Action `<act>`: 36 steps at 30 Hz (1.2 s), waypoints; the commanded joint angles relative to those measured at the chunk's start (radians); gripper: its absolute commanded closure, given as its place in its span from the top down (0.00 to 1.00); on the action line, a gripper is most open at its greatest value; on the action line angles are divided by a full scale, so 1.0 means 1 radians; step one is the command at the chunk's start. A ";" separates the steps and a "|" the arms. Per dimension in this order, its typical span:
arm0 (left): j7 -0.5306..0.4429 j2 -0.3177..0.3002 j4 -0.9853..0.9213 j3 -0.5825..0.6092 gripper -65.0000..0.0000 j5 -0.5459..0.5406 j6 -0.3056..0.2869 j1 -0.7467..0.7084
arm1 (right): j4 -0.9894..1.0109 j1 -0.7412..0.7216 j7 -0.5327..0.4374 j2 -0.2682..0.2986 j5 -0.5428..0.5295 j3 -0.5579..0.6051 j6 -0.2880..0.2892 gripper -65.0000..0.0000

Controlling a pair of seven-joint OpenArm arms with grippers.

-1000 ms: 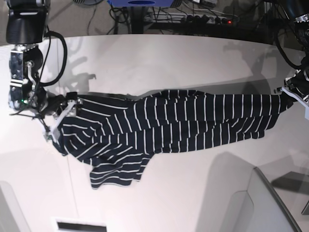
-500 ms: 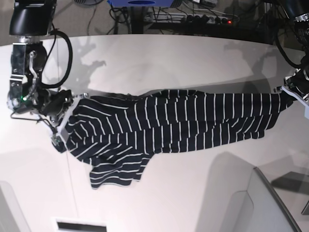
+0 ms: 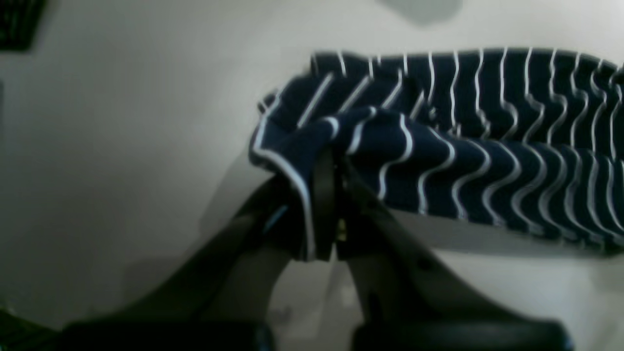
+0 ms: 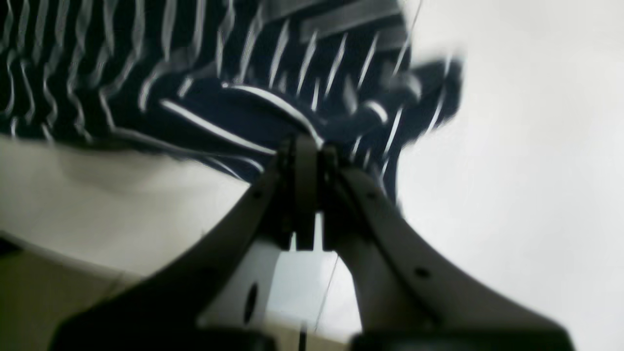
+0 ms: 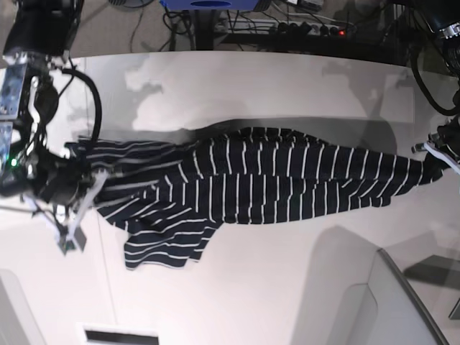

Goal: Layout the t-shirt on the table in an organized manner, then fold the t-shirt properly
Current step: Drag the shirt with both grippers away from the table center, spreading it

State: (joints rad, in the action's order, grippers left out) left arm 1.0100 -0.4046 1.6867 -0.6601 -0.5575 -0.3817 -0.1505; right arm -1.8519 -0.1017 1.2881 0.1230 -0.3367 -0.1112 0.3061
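Note:
The dark navy t-shirt with thin white stripes is stretched sideways across the white table between my two grippers. At the left of the base view, my right gripper is shut on the shirt's left end. The right wrist view shows this gripper pinching a bunched fold of the t-shirt. My left gripper is shut on the shirt's right tip at the base view's right edge. In the left wrist view this gripper clamps a fold of the t-shirt. One sleeve or corner droops toward the front.
A grey panel rises at the front right of the base view. Cables and a power strip lie beyond the table's far edge. A thin seam runs across the tabletop at the left, and a white slotted piece sits at the bottom edge.
My right gripper went from open to shut on the shirt's left end and pulled it left and toward the front. The left gripper shifted slightly right, and the shirt is now drawn out longer.

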 commanded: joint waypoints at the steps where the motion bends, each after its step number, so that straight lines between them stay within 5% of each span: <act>1: -0.018 -0.023 0.006 -0.008 0.00 -0.011 0.003 0.025 | 0.034 -0.040 -0.011 0.011 0.000 0.000 -0.002 0.01; 7: -0.018 -0.017 -0.024 0.001 0.00 -0.011 0.003 0.042 | 0.393 -0.208 -0.130 0.014 0.000 0.003 0.005 0.01; 14: -0.018 -0.015 -0.026 0.003 0.00 -0.011 0.003 0.030 | 0.786 -0.327 -0.430 0.014 0.001 0.029 0.005 0.03; 17: -0.018 -0.018 -0.026 0.003 0.00 -0.011 0.003 0.015 | 0.861 -0.352 -0.512 0.040 0.001 0.121 0.005 0.13; 20: -0.018 -0.017 -0.033 0.003 0.00 -0.011 0.003 0.010 | 0.834 -0.352 -0.509 0.065 0.001 0.219 0.005 0.42; 24: -0.021 -0.020 -0.083 0.000 0.00 -0.011 0.003 0.010 | 0.578 -0.218 -0.439 0.116 -0.003 0.189 0.002 0.70; 28: -0.023 -0.021 -0.090 -0.005 0.00 -0.009 0.003 -0.002 | 0.364 -0.042 -0.425 0.116 -0.002 0.077 0.003 0.75; 36: -0.023 -0.020 -0.089 0.000 0.00 -0.009 0.003 -0.004 | 0.416 0.032 -0.434 0.116 0.000 0.077 0.005 0.74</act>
State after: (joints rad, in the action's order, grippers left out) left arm 1.0061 -0.4023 1.5799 -0.6548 -0.5583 -0.3782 -0.1612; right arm -1.4227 -0.0521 0.8658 0.2272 -0.3336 -0.0307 0.3103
